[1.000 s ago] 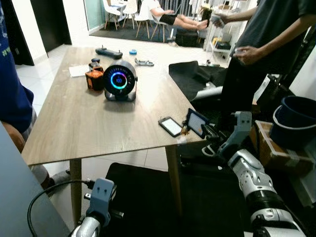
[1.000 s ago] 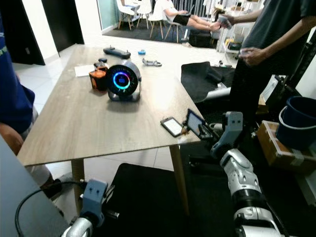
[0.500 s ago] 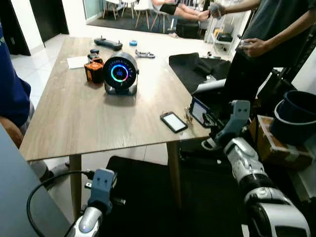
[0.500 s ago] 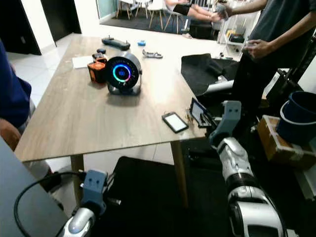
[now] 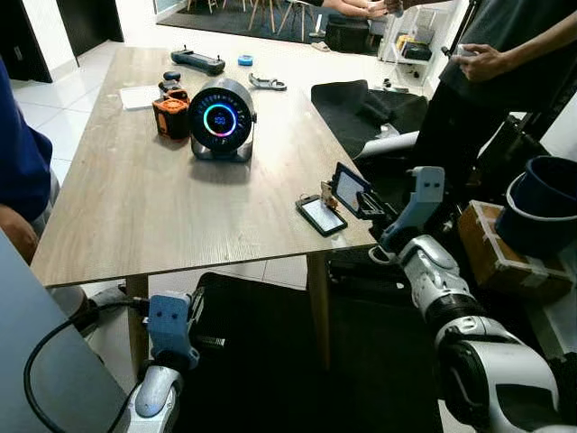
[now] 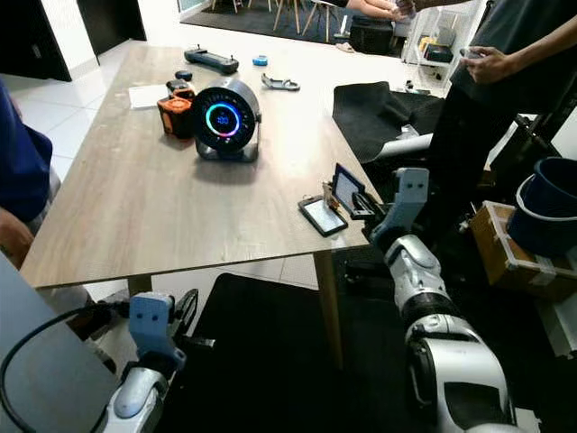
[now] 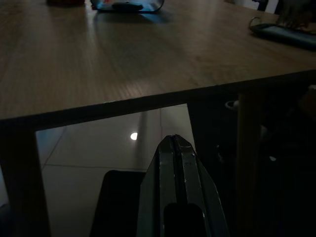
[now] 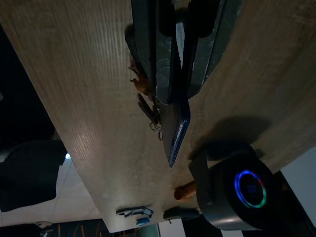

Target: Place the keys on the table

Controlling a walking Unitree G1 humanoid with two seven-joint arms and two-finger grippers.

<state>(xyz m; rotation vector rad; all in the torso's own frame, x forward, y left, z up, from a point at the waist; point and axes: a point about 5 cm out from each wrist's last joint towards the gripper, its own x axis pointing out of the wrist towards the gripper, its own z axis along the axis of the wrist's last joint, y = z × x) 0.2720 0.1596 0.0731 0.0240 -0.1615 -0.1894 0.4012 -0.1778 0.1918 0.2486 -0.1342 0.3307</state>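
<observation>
Right gripper [image 5: 353, 197] at bench [image 5: 135, 198] corner w/ keys [image 5: 335, 191].
Fingers clamped on keys' flat tag, above phone [image 5: 321, 215]; left gripper [image 7: 178, 158] fingers closed, under bench edge.

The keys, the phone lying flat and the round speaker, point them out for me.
keys [image 5: 328, 200], left eye view, on the bunch hanging over the table corner.
phone [image 5: 321, 216], left eye view, middle of its screen.
round speaker [image 5: 220, 119], left eye view, centre of the glowing ring.

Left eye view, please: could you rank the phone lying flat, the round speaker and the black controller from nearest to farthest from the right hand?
1. Phone, lying flat beside the right hand at the table's near corner.
2. Round speaker, mid-table.
3. Black controller, at the far edge.
</observation>
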